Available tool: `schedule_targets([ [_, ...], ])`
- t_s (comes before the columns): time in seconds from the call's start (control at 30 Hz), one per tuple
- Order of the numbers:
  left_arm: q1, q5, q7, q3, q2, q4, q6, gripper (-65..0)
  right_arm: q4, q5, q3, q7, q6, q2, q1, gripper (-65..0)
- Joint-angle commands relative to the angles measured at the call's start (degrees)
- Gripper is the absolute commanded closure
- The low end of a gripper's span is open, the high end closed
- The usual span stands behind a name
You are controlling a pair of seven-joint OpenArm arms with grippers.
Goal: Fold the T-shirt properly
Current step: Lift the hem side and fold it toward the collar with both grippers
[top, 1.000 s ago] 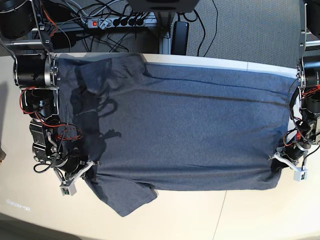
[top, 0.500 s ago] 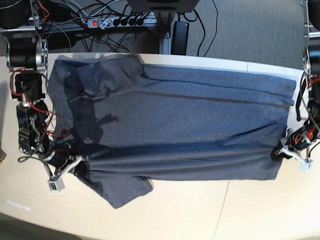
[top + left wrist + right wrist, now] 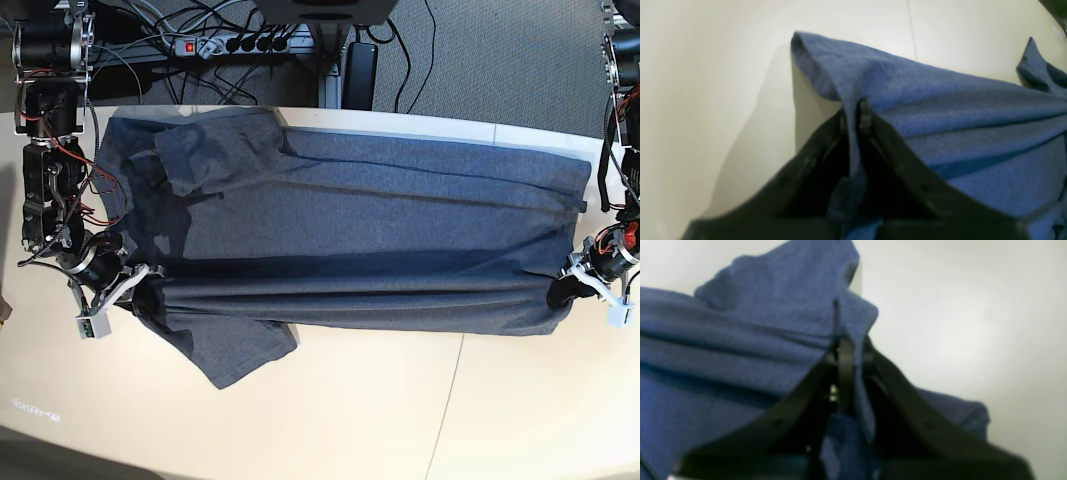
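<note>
Since the earlier frames both arms have drawn the T-shirt's [image 3: 380, 230] near edge up and back, so the cloth between them now runs as a taut, bunched ridge instead of lying flat. The left gripper [image 3: 853, 115] is pinched on the hem-end corner, fabric running between its closed jaws; the right gripper [image 3: 848, 351] is likewise clamped on cloth near the shoulder end. The T-shirt lies spread lengthwise across the table [image 3: 350, 430], far edge at the table's back rim, 1 sleeve [image 3: 235, 350] trailing loose on the near side and the other folded in at the far corner. This looks like the 1st lengthwise fold only just begun: the lifted edge has yet to be carried over, and cross folds remain
</note>
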Motion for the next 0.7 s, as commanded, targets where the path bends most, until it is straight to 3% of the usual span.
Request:
schedule_targets([
  [0.0, -0.76, -0.55, -1.09, -0.63, -1.42, 1.33, -1.15, 0.0, 0.94, 0.48, 0.83, 1.29, 3.65, 1.27, 0.90, 0.0],
  [0.63, 0.24, -0.57, -1.70, -0.63, -1.22, 1.90, -1.15, 0.0, 0.92, 0.83, 0.83, 0.96, 3.61, 0.76, 0.63, 0.0],
  [0.67, 0.22, -0.57, -1.70, -0.63, -1.11, 1.90, -1.15, 0.0, 0.92, 0.76, 0.83, 0.96, 3.61, 0.76, 0.63, -2.7],
])
